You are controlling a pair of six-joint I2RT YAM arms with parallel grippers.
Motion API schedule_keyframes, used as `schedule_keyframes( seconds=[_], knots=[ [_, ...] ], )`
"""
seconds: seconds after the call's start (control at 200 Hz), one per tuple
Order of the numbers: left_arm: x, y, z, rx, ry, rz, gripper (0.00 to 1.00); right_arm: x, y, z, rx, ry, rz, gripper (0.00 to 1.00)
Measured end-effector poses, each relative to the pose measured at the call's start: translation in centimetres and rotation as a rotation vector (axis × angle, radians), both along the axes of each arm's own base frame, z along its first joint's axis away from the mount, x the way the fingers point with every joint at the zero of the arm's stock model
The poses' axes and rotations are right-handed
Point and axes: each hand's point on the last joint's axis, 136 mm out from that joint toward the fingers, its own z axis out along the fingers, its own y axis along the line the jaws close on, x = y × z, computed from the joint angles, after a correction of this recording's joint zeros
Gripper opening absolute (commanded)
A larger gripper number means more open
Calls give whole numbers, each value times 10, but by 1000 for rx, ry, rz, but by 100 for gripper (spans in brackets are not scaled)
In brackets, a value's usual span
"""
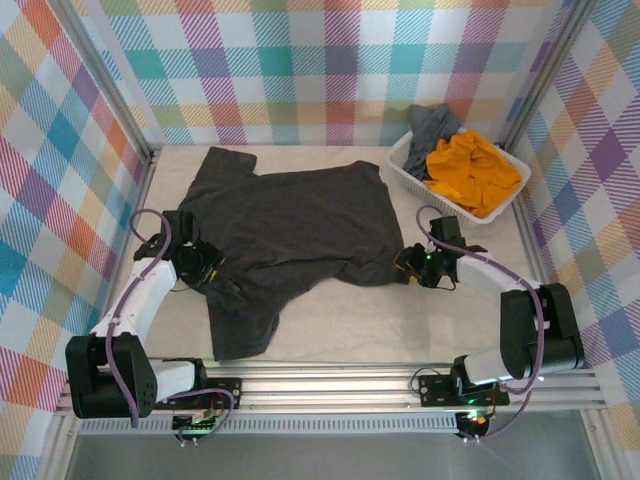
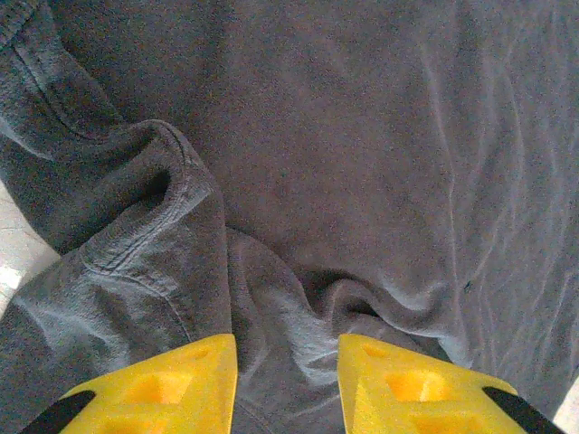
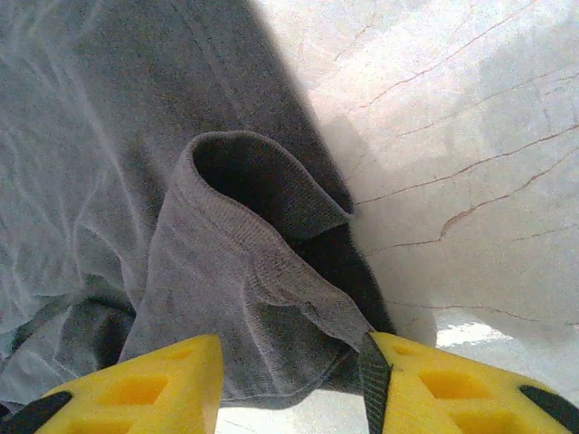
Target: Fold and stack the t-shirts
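Observation:
A dark charcoal t-shirt (image 1: 290,225) lies spread across the table, its lower left part trailing toward the near edge. My left gripper (image 1: 205,268) sits at the shirt's left side. In the left wrist view its yellow fingers (image 2: 163,384) are apart over a bunched ridge of the cloth (image 2: 362,136) at the gripper (image 2: 288,362). My right gripper (image 1: 410,265) is at the shirt's lower right corner. Seen from the right wrist, that gripper (image 3: 294,362) is part open at the curled hem (image 3: 253,271). A mustard-orange t-shirt (image 1: 470,170) and a slate grey t-shirt (image 1: 432,125) lie in the basket.
The white slatted basket (image 1: 403,168) stands at the back right, close to the checked wall. Bare pale tabletop (image 1: 400,325) runs between the shirt and the near rail. Checked walls close in the left, back and right sides.

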Motion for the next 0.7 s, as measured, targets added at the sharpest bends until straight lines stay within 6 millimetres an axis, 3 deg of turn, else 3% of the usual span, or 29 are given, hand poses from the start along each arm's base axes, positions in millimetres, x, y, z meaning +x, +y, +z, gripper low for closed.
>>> schedule_keyframes(
  seconds=[0.2,0.445,0.7],
  knots=[
    [0,-1,0,-8,0,-4,34,-8,-9,-2,-63,-10,22,46],
    [0,-4,1,-23,-2,-12,33,-4,-6,-8,-70,-29,71,33],
    [0,-6,6,-30,-17,-16,33,-8,-12,-16,-110,-7,82,36]
  ],
)
